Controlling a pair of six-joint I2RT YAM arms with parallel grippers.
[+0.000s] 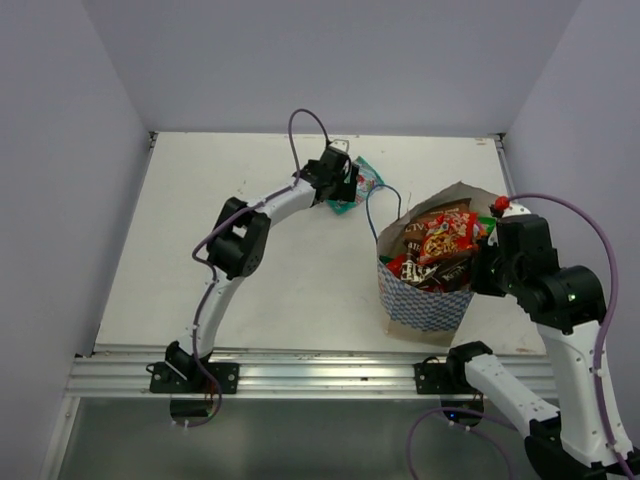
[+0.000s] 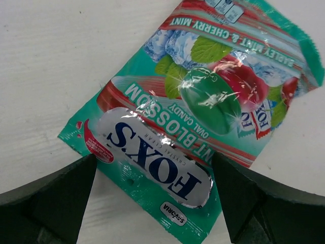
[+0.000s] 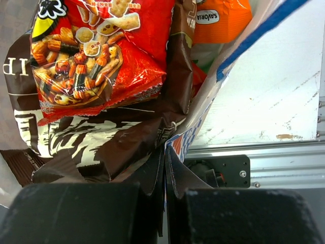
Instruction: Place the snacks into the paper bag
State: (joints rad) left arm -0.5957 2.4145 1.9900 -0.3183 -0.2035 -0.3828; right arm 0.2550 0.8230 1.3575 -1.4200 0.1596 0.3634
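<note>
Left pincer (image 2: 154, 156): arm outstretched, spread astride teal packet (image 2: 203, 96) on desk (image 2: 45, 61).
Right pincer (image 3: 163, 188): clamped on paper bag (image 1: 425, 305) rim.
In bag: red packet (image 3: 101, 51), brown packet (image 3: 101, 142).

White table (image 1: 300, 290), pale lilac walls (image 1: 330, 60), even light

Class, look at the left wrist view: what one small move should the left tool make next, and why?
Probably close the left tool on the teal packet. Its open fingers straddle the packet, which lies on the table, the only one seen outside the bag.
</note>
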